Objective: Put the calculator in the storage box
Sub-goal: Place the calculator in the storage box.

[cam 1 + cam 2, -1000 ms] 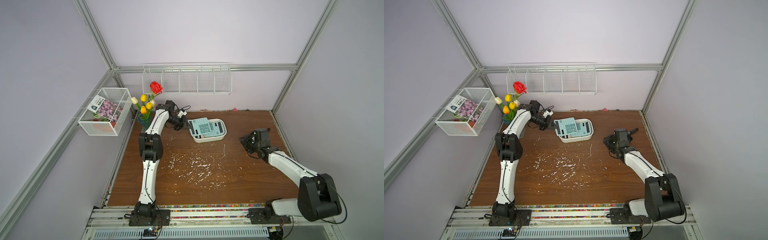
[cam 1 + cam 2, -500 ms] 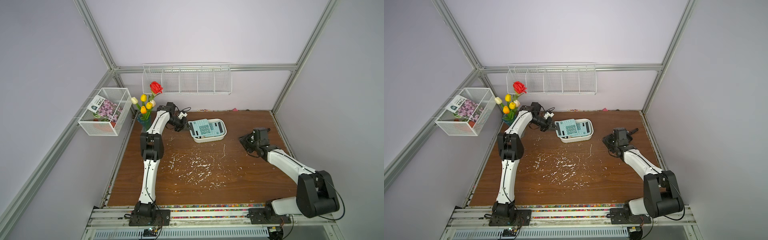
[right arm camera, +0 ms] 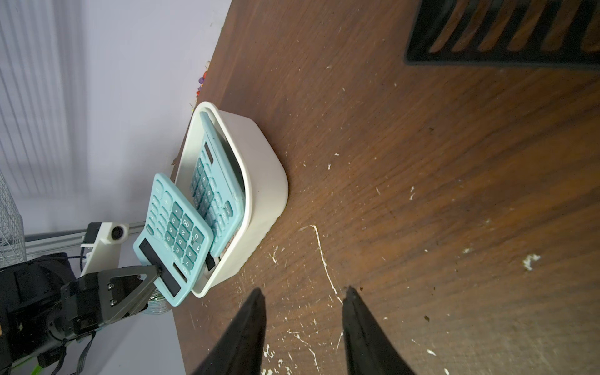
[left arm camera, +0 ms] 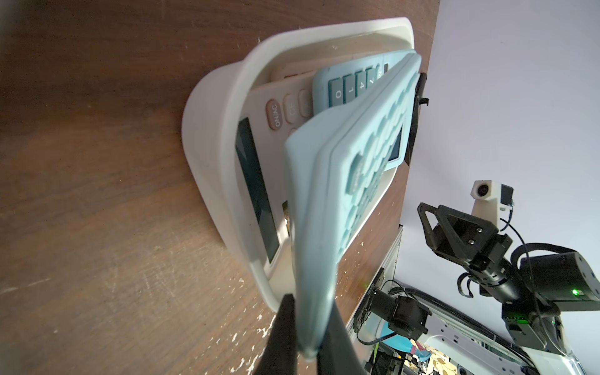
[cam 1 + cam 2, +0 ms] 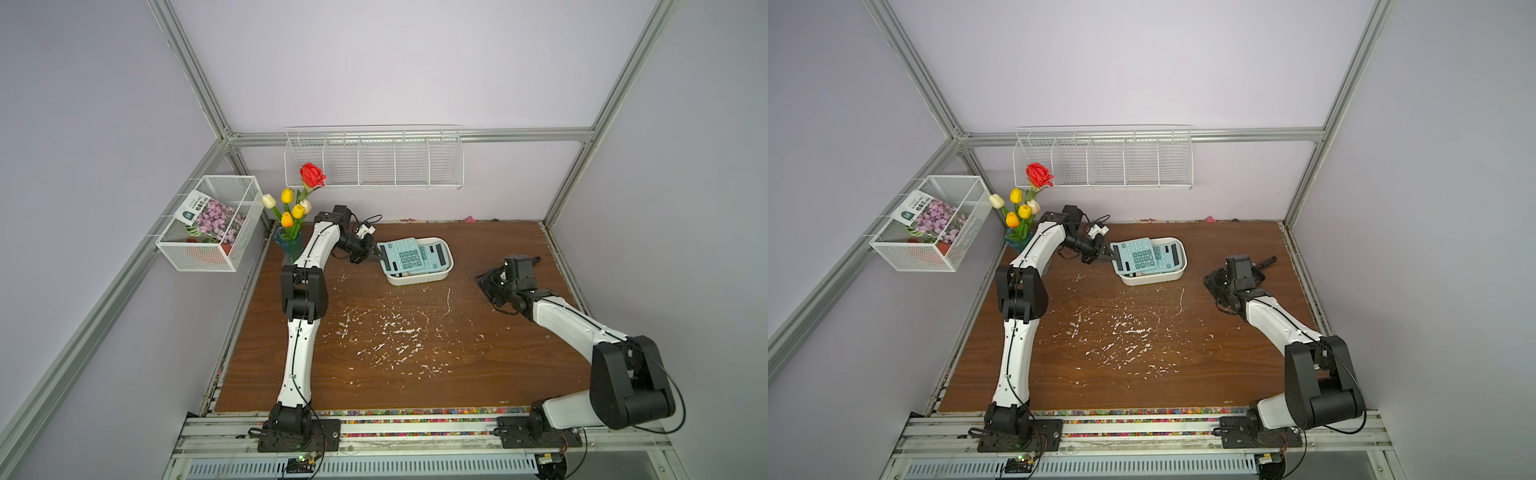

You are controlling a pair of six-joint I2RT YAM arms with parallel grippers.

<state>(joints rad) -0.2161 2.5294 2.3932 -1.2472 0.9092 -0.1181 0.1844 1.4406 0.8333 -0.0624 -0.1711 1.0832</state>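
My left gripper [image 5: 379, 252] [image 5: 1112, 251] is shut on the display end of a teal calculator [image 5: 401, 254] [image 4: 324, 201] [image 3: 175, 227]. The calculator is tilted, its far end over the left end of the white storage box [image 5: 419, 279] [image 5: 1154, 279] [image 3: 263, 181]. In the box lie a second teal calculator [image 3: 214, 175] [image 4: 350, 84] and, under it, a pale pinkish one [image 4: 269, 97]. I cannot tell whether the held calculator touches them. My right gripper [image 3: 303, 295] [image 5: 484, 282] is open and empty, low over the table to the right of the box.
A vase of flowers [image 5: 291, 224] stands at the back left corner behind my left arm. On the walls hang a wire-mesh basket [image 5: 208, 224] and a long wire rack [image 5: 374, 158]. A black slotted piece [image 3: 506, 32] lies on the table near my right gripper.
The right wrist has edged slightly to the left. The left gripper and the calculator have hardly moved.
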